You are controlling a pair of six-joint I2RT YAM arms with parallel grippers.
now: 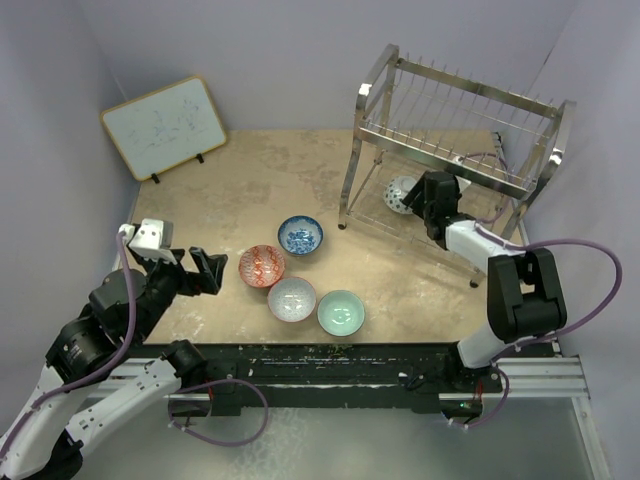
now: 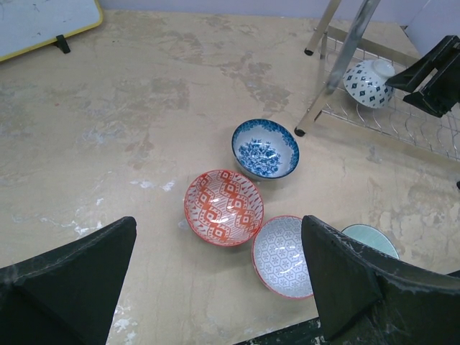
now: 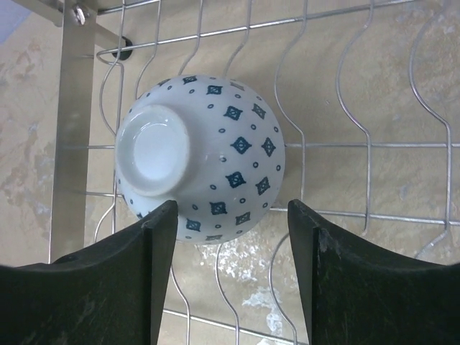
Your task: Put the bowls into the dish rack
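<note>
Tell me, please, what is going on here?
The right gripper is open around a blue-and-white bowl that lies overturned on the lower tier of the dish rack. The left gripper, also open, hovers over the table near the red-orange bowl. Beside it stand a blue bowl, a grey-white bowl and a mint green bowl.

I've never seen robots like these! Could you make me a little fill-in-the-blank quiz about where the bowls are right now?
1. The blue-dotted bowl already inside the dish rack sits on its ____ tier.
2. Counting the mint green bowl, ____ bowls stand on the table outside the rack.
3. Of those, the one closest to the open left claw is the ____ bowl.

Missing words: lower; four; red-orange.
</note>
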